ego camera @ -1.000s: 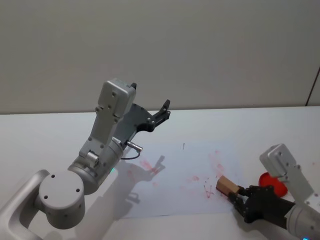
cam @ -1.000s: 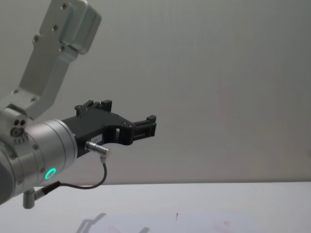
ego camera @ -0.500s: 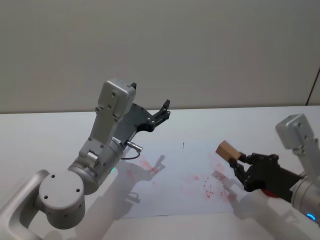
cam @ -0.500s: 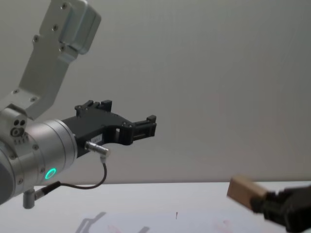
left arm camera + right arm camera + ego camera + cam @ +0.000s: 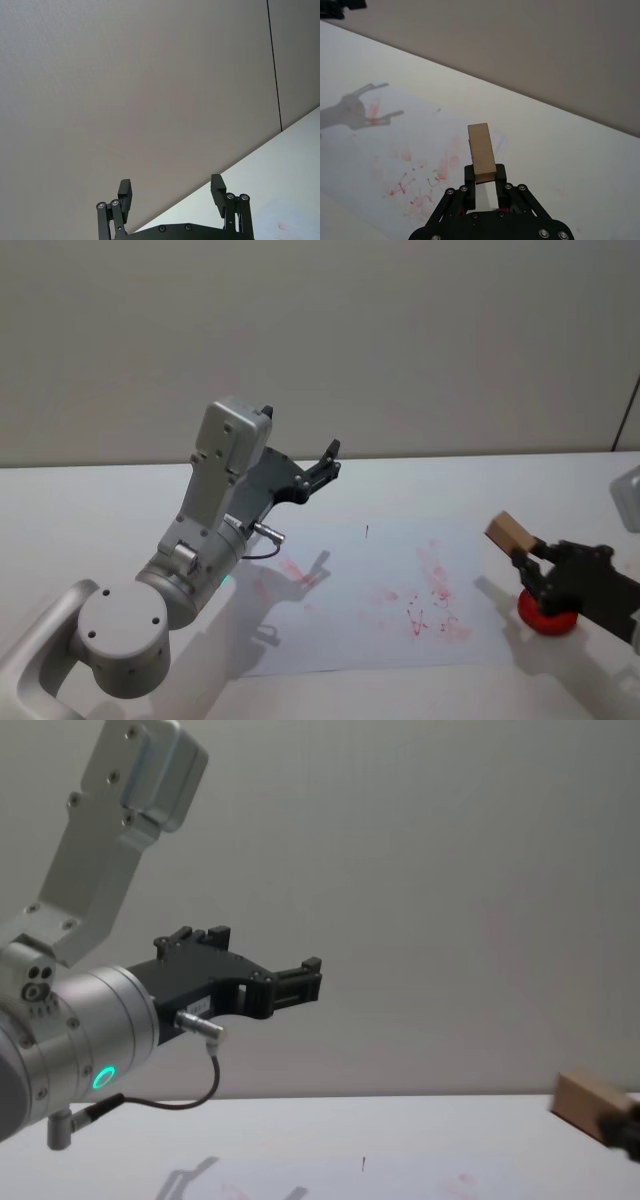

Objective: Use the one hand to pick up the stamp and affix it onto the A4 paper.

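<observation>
A: What colours on the right?
B: The black right gripper (image 5: 528, 562) grips a pale tan wooden stamp (image 5: 508, 532); a red round pad (image 5: 545, 617) sits below on the white table (image 5: 100, 510).
A: And the sheet?
B: The white A4 paper (image 5: 350, 640) bears pink-red smudges and a tiny dark tick; the left gripper (image 5: 330, 460) is black on a silver arm (image 5: 215, 505)

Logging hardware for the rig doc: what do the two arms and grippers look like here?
Left arm: silver-grey rounded joint housings, a green ring light near the wrist, a thin dark cable with a metal plug. Left gripper: black, two blocky fingers on screwed linkages. Right gripper: the same black linkage build with visible screws; a light grey housing of the right arm shows at the head view's edge.
</observation>
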Tool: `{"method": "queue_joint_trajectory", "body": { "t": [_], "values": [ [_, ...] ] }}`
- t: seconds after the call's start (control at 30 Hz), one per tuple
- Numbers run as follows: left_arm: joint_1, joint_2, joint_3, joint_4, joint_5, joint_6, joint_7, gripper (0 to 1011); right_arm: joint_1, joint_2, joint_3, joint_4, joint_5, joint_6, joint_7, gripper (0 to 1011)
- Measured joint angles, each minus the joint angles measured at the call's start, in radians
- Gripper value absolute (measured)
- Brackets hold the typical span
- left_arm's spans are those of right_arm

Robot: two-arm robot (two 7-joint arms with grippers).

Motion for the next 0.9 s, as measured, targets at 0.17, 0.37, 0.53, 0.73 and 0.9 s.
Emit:
{"method": "queue_joint_trajectory", "body": {
  "t": [0.17, 0.37, 0.53, 0.73, 0.9],
  "values": [
    [0.000, 0.000, 0.000, 0.000, 0.000, 0.000, 0.000, 1001, -0.034, 0.032, 0.020, -0.002, 0.013, 0.015, -0.029, 220],
    [0.000, 0.000, 0.000, 0.000, 0.000, 0.000, 0.000, 1001, -0.055, 0.051, 0.033, -0.002, 0.018, 0.025, -0.045, 220],
    [0.000, 0.000, 0.000, 0.000, 0.000, 0.000, 0.000, 1001, -0.060, 0.059, 0.038, -0.001, 0.017, 0.031, -0.049, 219],
    [0.000, 0.000, 0.000, 0.000, 0.000, 0.000, 0.000, 1001, -0.055, 0.061, 0.039, 0.005, 0.010, 0.039, -0.045, 220],
    [0.000, 0.000, 0.000, 0.000, 0.000, 0.000, 0.000, 1001, -0.052, 0.061, 0.038, 0.010, 0.004, 0.049, -0.038, 220]
  ]
}}
